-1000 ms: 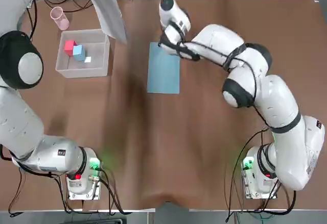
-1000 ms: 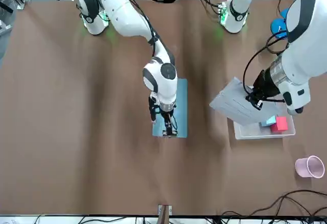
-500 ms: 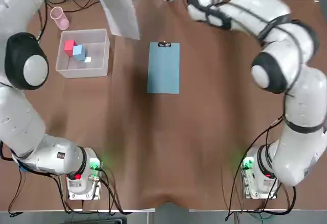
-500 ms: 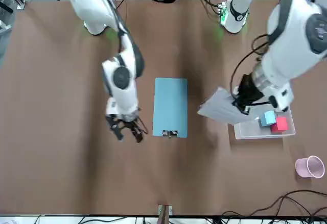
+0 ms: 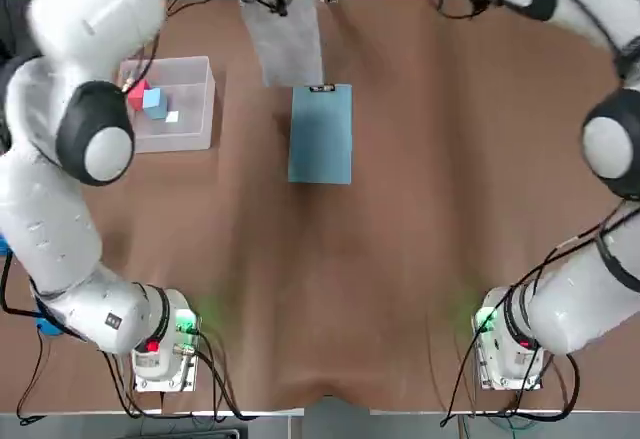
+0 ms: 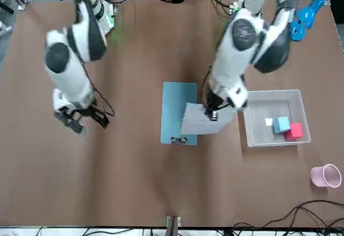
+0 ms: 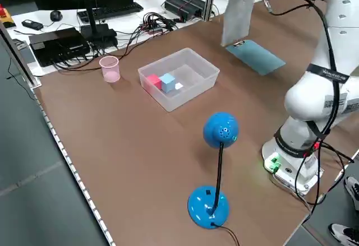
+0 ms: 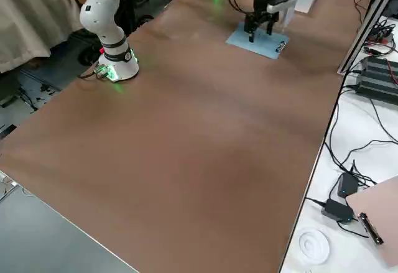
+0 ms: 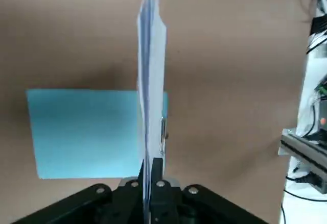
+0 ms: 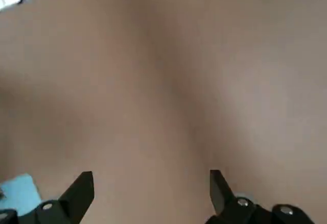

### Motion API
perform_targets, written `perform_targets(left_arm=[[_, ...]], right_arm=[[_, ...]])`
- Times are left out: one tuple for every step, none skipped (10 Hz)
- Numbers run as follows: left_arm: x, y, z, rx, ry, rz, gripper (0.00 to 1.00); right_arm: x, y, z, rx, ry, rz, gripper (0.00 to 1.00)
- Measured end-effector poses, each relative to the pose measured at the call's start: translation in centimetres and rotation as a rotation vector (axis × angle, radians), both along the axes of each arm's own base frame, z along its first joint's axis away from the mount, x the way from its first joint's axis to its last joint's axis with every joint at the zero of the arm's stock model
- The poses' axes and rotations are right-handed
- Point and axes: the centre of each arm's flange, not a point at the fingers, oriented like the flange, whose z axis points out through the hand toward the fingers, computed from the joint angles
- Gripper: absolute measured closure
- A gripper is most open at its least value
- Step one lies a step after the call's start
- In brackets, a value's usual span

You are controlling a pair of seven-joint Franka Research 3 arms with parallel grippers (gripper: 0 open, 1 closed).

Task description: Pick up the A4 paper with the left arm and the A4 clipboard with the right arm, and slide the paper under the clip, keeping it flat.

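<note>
The light blue A4 clipboard (image 5: 320, 137) lies flat mid-table, its metal clip (image 5: 322, 88) at the far short end. My left gripper (image 6: 212, 110) is shut on one edge of the white A4 paper (image 6: 200, 120). The sheet hangs in the air over the clip end and the bin-side edge of the board. The left wrist view shows the paper (image 9: 151, 76) edge-on above the clipboard (image 9: 84, 132). My right gripper (image 6: 80, 120) is open and holds nothing. It is raised well off to the clipboard's other side, and its wrist view shows spread fingers (image 10: 84, 188) over bare table.
A clear plastic bin (image 5: 195, 104) with coloured cubes sits left of the clipboard. A pink cup (image 6: 325, 176) stands near the far left corner. A blue desk lamp (image 7: 216, 173) stands by the left arm's base. Cables run along the far edge.
The right gripper left the clip end of the clipboard, rose and swung out to the robot's right. The left arm carried the paper from above the bin to over the clip end.
</note>
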Motion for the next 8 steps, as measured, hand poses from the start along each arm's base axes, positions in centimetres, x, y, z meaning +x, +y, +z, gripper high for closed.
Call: perform_targets(left_arm=[[-0.6, -1.8, -1.9, 0.003, 0.011, 0.001, 0.99], [-1.0, -3.0, -3.5, 0.005, 0.024, 0.002, 0.99], [-1.3, -3.7, -4.4, 0.006, 0.031, 0.003, 0.99], [-1.2, -3.8, -4.7, 0.002, 0.028, 0.004, 0.99], [-0.9, -3.8, -4.8, -0.004, 0.019, 0.008, 0.99], [-0.9, -4.0, -5.1, -0.008, 0.016, 0.009, 0.99], [-1.4, -4.8, -5.6, -0.008, 0.021, 0.008, 0.99], [-2.3, -6.0, -6.0, -0.008, 0.026, 0.0, 0.99]], right_arm=[[-0.4, -3.2, 1.7, 0.002, 0.023, 0.05, 0.0], [-0.6, -6.8, 2.8, 0.021, 0.049, 0.096, 0.0], [-0.9, -10.5, 3.6, 0.044, 0.073, 0.145, 0.0], [-1.5, -13.8, 4.4, 0.059, 0.093, 0.179, 0.0], [-2.3, -16.1, 5.5, 0.067, 0.111, 0.202, 0.0], [-3.0, -17.4, 7.1, 0.07, 0.124, 0.222, 0.0], [-3.6, -18.6, 8.9, 0.072, 0.126, 0.24, 0.0], [-4.0, -19.9, 10.7, 0.072, 0.124, 0.259, 0.0]])
